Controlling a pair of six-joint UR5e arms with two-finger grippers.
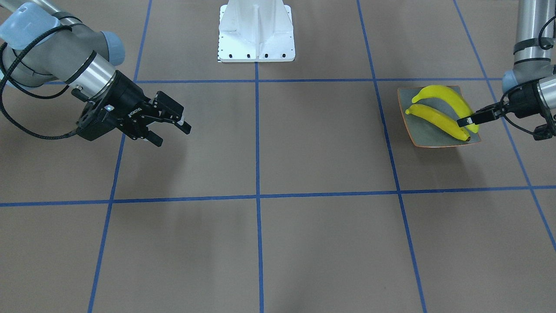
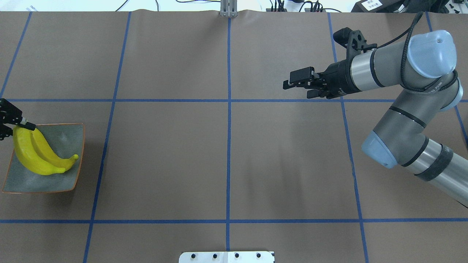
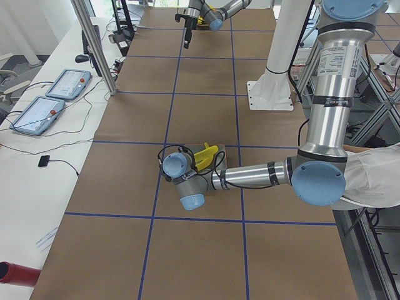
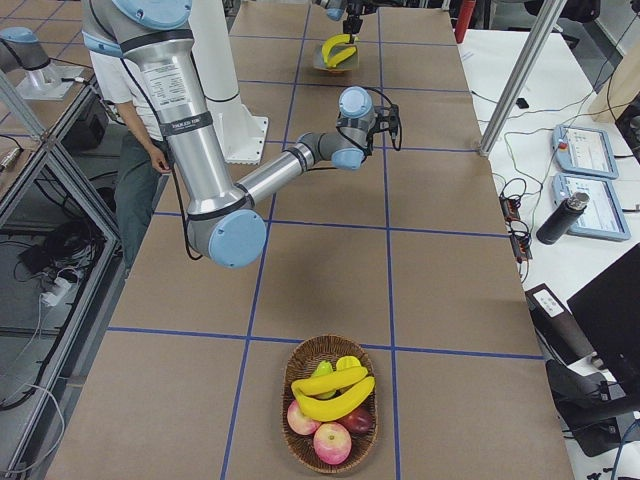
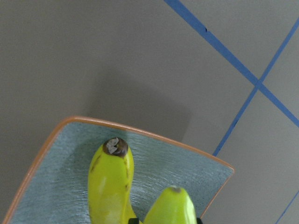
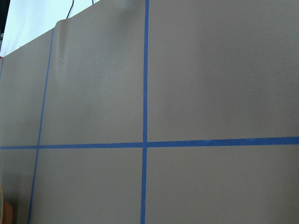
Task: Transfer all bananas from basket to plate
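1 banana lying on the plate [image 2: 67, 144] and 1 held over it are at 9 o'clock in the overhead view. Left gripper [image 1: 465, 121] is at the plate's 11 o'clock corner, holding 1 banana by its end. Right gripper [image 1: 173, 132] hovers at 2 o'clock, jaws apart, empty. Wicker basket [image 4: 300, 356], 6 o'clock in the right-side view, holds another banana pair [image 4: 335, 392] plus apples [image 4: 332, 443].

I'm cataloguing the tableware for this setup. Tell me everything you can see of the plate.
The plate is square and shallow, matte grey-blue with a thin orange rim and slightly upturned corners. It lies flat on the brown table, near the robot's left end. One banana lies on it; the left pincer holds a second one above it by its end.
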